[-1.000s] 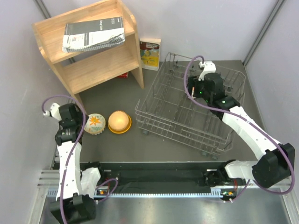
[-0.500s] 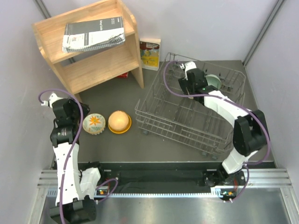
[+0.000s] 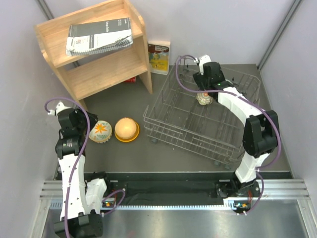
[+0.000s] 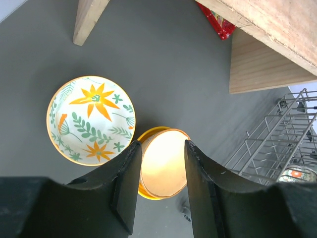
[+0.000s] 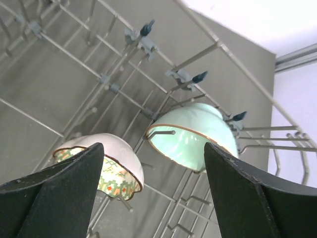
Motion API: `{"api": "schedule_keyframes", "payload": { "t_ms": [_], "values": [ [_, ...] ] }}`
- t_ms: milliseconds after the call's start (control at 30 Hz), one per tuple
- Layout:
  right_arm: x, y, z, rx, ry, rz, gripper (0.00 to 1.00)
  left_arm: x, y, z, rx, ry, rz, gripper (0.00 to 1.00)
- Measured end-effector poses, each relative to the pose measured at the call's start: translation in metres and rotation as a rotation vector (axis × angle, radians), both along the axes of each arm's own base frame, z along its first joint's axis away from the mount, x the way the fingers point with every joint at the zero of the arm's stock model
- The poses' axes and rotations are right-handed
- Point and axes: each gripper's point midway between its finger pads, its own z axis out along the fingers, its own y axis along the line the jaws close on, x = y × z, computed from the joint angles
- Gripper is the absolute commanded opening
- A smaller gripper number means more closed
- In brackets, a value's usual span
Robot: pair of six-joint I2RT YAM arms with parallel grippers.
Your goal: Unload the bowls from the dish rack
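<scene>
We see two bowls already out on the dark grey tabletop (image 3: 114, 104), in front of the wooden shelf (image 3: 99, 54). They are a scalloped cream bowl with orange flowers and green leaves painted inside (image 4: 91, 119) and a round pale peach bowl sitting in an orange-yellow dish (image 4: 161, 161). Both stand upright and just beside each other, but we cannot tell whether their rims touch.

The left arm (image 3: 67, 158) reaches in from the tabletop's left side. In its wrist view the left jaws stand partly apart with nothing between the black fingers (image 4: 126, 183). The pale peach bowl shows through the gap, below them.

The large grey wire dish rack (image 3: 163, 124) sits to the right of these bowls, turned at an angle. The right arm (image 3: 237, 106) stretches over its far part. Two bowls lean among the upright tines there:
- A pale teal-green bowl with a brown rim (image 5: 190, 141) is tipped on edge, with a tine poking into its opening.
- A white bowl with a green and orange pattern inside (image 5: 104, 163) is also tilted and sits close beside the first.

The right jaws are spread wide and empty, with one finger (image 5: 54, 183) near the patterned bowl and the other on the teal bowl's side.

A spiral-bound booklet (image 3: 99, 35) lies on top of the shelf. A small book (image 3: 159, 57) leans on the back wall beside it.
</scene>
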Motion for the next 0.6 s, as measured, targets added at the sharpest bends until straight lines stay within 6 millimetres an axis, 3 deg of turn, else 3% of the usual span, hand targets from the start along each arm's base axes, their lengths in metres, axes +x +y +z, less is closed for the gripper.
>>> {"api": "schedule_keyframes", "payload": {
  "t_ms": [167, 600],
  "values": [
    [0.0, 0.0, -0.017, 0.004, 0.044, 0.022, 0.81, 0.0, -0.001, 0.0, -0.003, 0.0, -0.006, 0.45],
    [-0.01, 0.011, -0.036, 0.045, 0.108, 0.08, 0.81, 0.001, -0.006, -0.009, -0.025, 0.01, -0.026, 0.43]
  ]
}}
